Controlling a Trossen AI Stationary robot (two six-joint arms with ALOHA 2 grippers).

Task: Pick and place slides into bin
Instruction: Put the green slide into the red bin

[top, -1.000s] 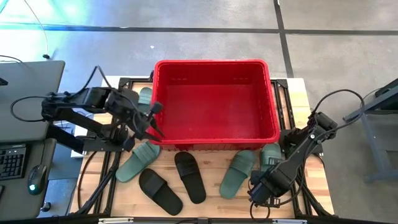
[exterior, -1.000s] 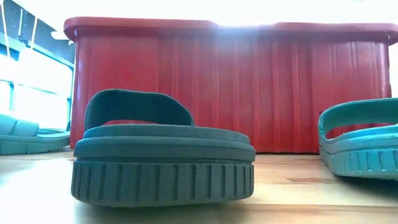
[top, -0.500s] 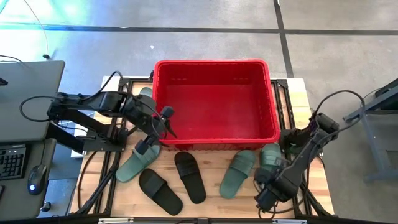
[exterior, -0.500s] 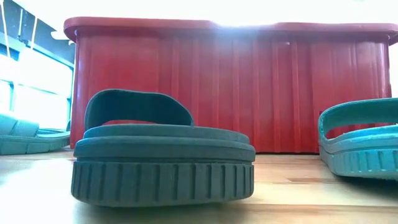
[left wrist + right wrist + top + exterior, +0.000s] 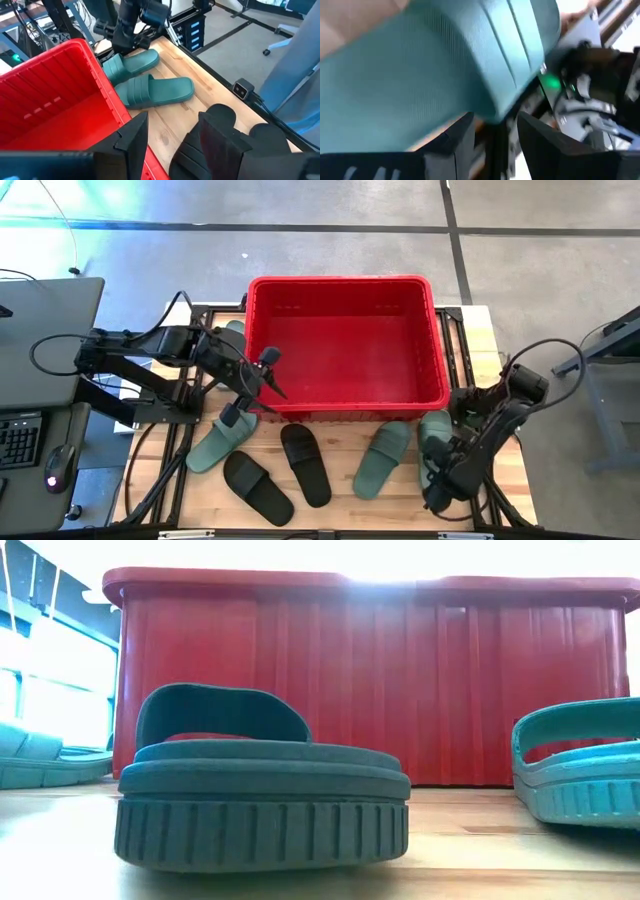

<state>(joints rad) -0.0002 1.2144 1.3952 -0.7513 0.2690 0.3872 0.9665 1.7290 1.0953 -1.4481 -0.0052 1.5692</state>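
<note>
My left gripper (image 5: 266, 373) hung open and empty at the bin (image 5: 345, 284) rim; the right gripper was partly open. The green slide (image 5: 222, 438) below looked light, rubbery; I'd pinch its strap.

We note a glossy ribbed red plastic bin (image 5: 370, 680), matt rubbery sage green slides (image 5: 152, 90) with ridged soles, pale smooth wooden tabletop (image 5: 340, 448).

Wooden table (image 5: 340, 480), red bin (image 5: 345, 405) at back, 4 green slides (image 5: 385, 458), 2 black slides (image 5: 305, 464) in front
</note>
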